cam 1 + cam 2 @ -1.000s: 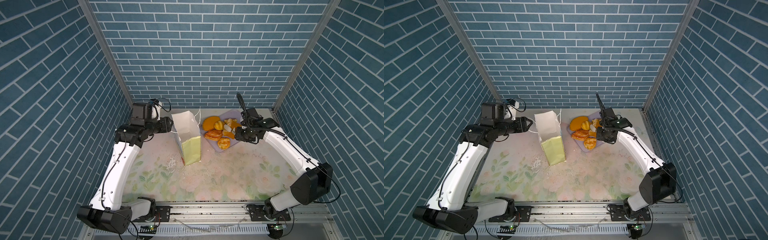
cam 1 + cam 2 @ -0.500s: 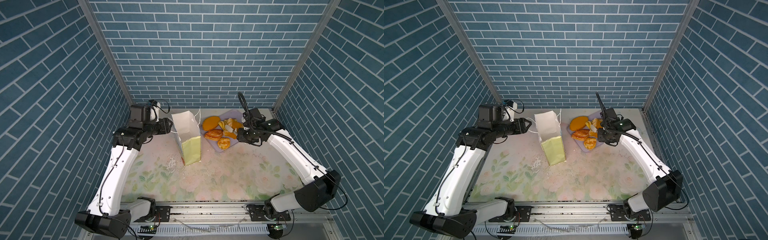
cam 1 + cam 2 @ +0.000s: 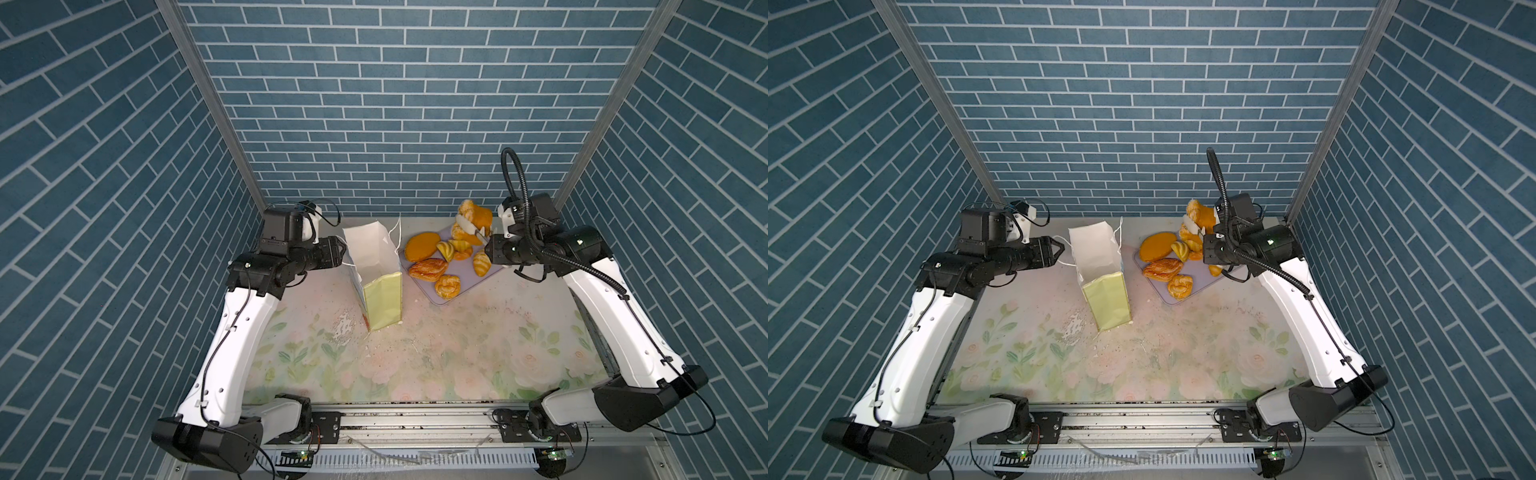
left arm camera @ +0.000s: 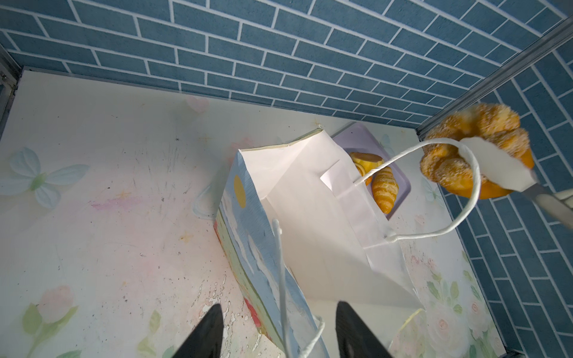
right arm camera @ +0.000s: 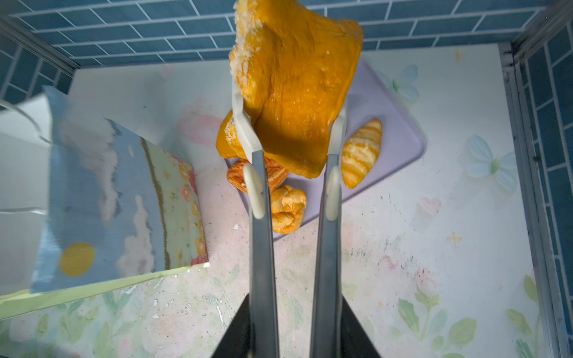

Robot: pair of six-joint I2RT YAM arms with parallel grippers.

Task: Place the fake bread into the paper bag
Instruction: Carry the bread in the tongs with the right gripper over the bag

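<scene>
Fake bread (image 3: 427, 269) lies mostly on the lilac tray (image 3: 473, 283) near the worktop's far edge, right of centre. One blocky loaf (image 5: 294, 93) hangs above the tray's far end, pinched between the white tips of metal tongs (image 5: 262, 248). The right gripper (image 5: 294, 328) is closed on the two tong arms and presses them onto the loaf. The paper bag (image 3: 382, 299) stands upright, mouth open, just beside the tray toward the worktop's middle. The left gripper (image 4: 279, 331) sits at the bag's rim with jaws apart; a white cord handle (image 4: 282, 279) passes between them unclamped. The pieces appear light, glossy and slightly compressible, so slip under a loose pinch is likely. Grip each piece across its broad sides at mid-body. The bag is thin-walled and probably tips easily, so pieces should enter through the centre of the mouth.
</scene>
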